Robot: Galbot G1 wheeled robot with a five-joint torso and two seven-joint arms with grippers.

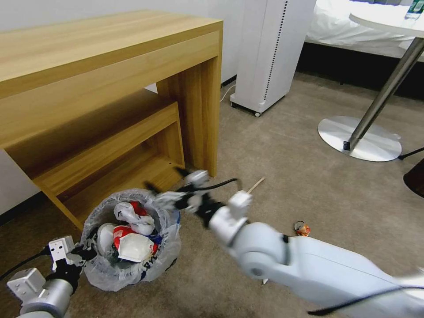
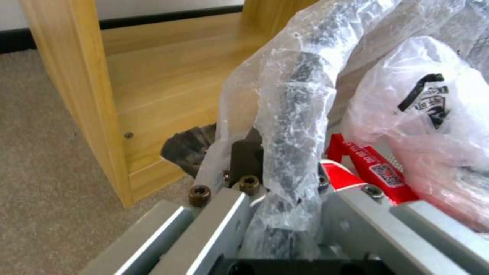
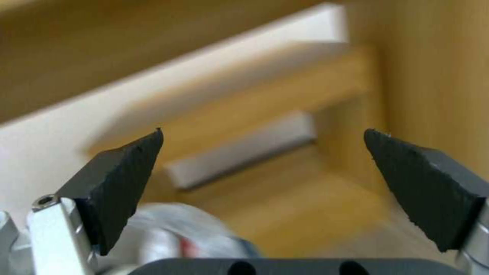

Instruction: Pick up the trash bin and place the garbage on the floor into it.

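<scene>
On the beige carpet floor (image 1: 282, 159), just in front of the low shelf of a wooden desk (image 1: 110, 66), sits the trash bin (image 1: 128, 269), its translucent bag liner puffed out round the rim. Garbage fills it: crumpled white paper (image 1: 132, 214), a red wrapper (image 1: 121, 232) and a white slipper (image 1: 134, 247) lie heaped inside. The left gripper (image 1: 86, 251) is at the bin's near-left rim; in the left wrist view its fingers (image 2: 244, 160) are clamped over the bagged rim (image 2: 295, 126), with the liner bunched between them and the red wrapper (image 2: 366, 164) just inside. The right gripper (image 1: 165, 185) hangs above the far right edge of the bin, its arm reaching in from the lower right. In the right wrist view its two dark fingertips (image 3: 127, 179) stand wide apart with nothing between them, the desk's shelves blurred behind and a bit of the bag below. More garbage lies on the floor to the right of the bin: a thin wooden stick (image 1: 256, 184) just beyond the right wrist, and a crushed orange can (image 1: 302, 229) near the right forearm. Farther back stand a white tower appliance (image 1: 269, 53) on castors and the round metal foot of a table (image 1: 360, 139)
</scene>
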